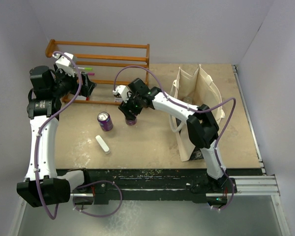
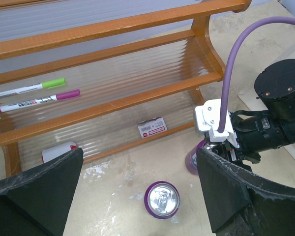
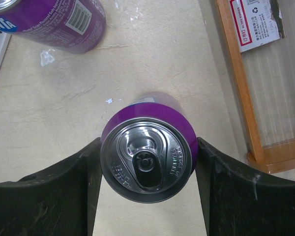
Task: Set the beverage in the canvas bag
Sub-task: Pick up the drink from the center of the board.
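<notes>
Two purple beverage cans stand upright on the table. My right gripper reaches down over one can, with a black finger pressed against each side of it just below its silver top. The other can stands free a little to the left. The cream canvas bag stands open at the right, behind my right arm. My left gripper hovers open by the wooden rack, above the free can, holding nothing.
An orange wooden rack lies along the back left, with two markers and a labelled card on it. A small white oblong object lies near the table's front edge.
</notes>
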